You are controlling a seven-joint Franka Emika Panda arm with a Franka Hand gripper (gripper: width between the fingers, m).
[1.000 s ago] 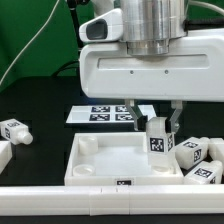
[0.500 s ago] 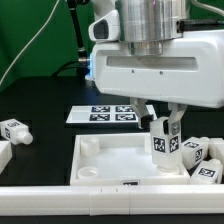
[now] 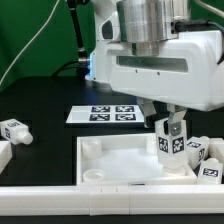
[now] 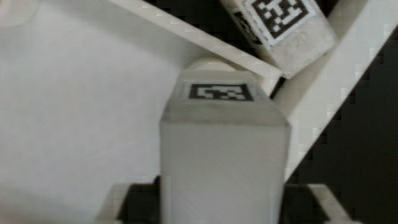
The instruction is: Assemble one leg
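My gripper (image 3: 170, 128) is shut on a white leg (image 3: 171, 143) with square marker tags on its sides. It holds the leg upright over the near right corner of the large white square panel (image 3: 120, 165). In the wrist view the leg (image 4: 222, 140) fills the middle between my jaws, with a tag on its far end, above the panel's rim (image 4: 329, 80). Another leg (image 4: 285, 25) lies beyond the rim. Two more legs (image 3: 200, 155) lie just right of the panel. One leg (image 3: 14, 130) lies at the exterior view's left.
The marker board (image 3: 105, 114) lies behind the panel. A long white rail (image 3: 60, 203) runs along the front. A white part (image 3: 3, 153) sits at the left edge. A black post stands at the back.
My gripper has moved to the exterior view's right with the leg, still over the panel's right corner. The panel has shifted slightly right too.
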